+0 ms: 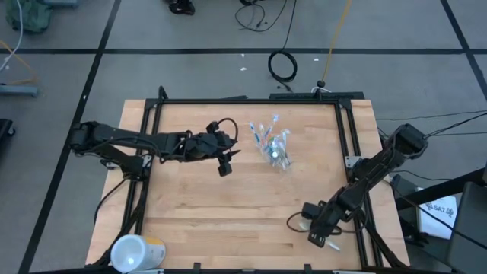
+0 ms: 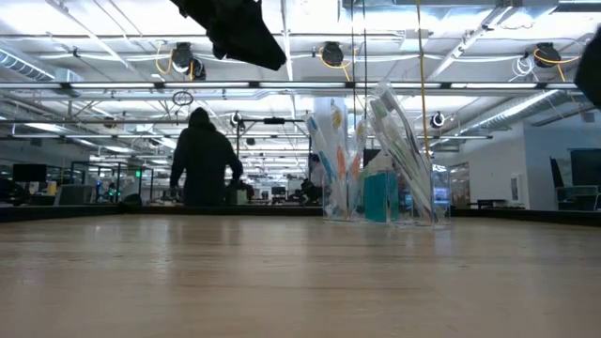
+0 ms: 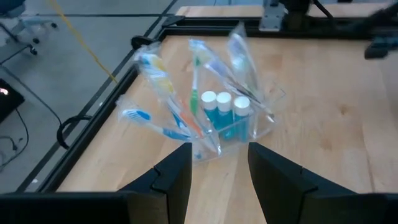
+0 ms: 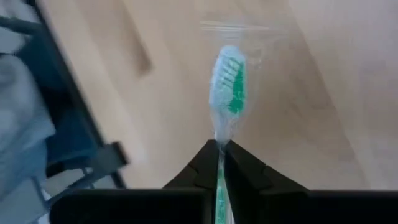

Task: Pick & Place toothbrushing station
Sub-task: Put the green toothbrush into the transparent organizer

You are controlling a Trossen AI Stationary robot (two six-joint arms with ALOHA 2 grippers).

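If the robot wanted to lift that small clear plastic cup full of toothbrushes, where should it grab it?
Probably low on the small clear plastic cup, around its walls, coming in level from the side where the left gripper hangs open. The wrapped toothbrushes fan outward above the rim and white-capped blue toothpaste tubes fill the inside, so a grasp from above would likely hit them.

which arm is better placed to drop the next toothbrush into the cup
Right. The right gripper is already shut on a green toothbrush, though it sits farther from the clear cup. The left gripper is open and empty beside it.
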